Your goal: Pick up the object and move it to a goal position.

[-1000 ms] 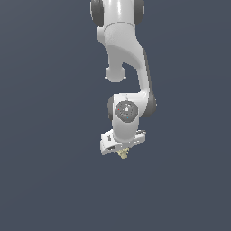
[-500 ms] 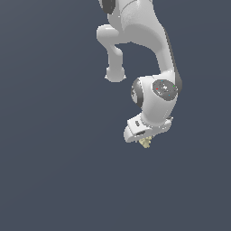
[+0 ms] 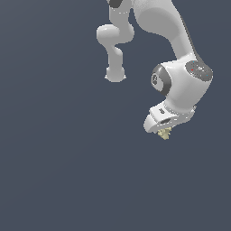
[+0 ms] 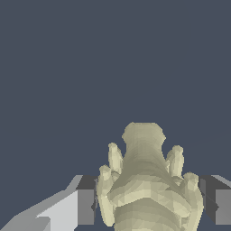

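Observation:
The object (image 3: 164,132) is a tiny pale yellow-beige lumpy item, peeking out just below my white gripper (image 3: 166,131) in the exterior view. In the wrist view the object (image 4: 146,185) fills the space between my two grey fingers (image 4: 85,205), with small prongs sticking out around a rounded knob. My gripper (image 4: 149,206) is shut on it and holds it in the air. Most of the fingers are hidden behind the hand in the exterior view.
The white arm (image 3: 176,58) bends down from the top of the exterior view, with its wrist on the exterior view's right. A plain dark grey-blue background (image 3: 58,171) surrounds everything.
The arm has swung toward the exterior view's right and slightly upward, carrying the object along in the shut gripper.

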Available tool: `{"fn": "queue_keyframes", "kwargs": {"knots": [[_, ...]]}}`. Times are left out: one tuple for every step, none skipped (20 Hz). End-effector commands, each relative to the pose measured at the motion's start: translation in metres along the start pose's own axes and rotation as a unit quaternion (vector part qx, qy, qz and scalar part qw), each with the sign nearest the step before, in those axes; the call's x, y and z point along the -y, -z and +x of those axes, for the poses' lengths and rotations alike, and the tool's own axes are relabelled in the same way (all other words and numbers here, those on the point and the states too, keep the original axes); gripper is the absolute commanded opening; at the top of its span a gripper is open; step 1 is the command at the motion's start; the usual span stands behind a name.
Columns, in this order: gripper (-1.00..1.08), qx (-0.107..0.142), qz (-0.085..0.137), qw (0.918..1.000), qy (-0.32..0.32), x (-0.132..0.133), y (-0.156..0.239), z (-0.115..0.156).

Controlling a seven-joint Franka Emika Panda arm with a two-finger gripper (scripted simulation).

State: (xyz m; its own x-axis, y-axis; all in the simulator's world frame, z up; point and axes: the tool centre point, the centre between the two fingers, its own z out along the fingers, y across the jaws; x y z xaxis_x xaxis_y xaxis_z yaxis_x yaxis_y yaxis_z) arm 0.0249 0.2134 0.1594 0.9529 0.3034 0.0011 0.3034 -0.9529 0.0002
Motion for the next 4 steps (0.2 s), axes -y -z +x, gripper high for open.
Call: {"fn": "queue_keyframes", "kwargs": {"knots": [[-1.00,0.001,0.000,1.0000,-0.001,0.0084,0.0046,0.0008],[-1.00,0.001,0.000,1.0000,-0.001,0.0099,0.0055,0.0013],[-1.00,0.001,0.000,1.0000,-0.001,0.0108,0.0059,0.0017],[-1.00,0.001,0.000,1.0000,-0.001,0.0110,0.0060,0.0018]]}}
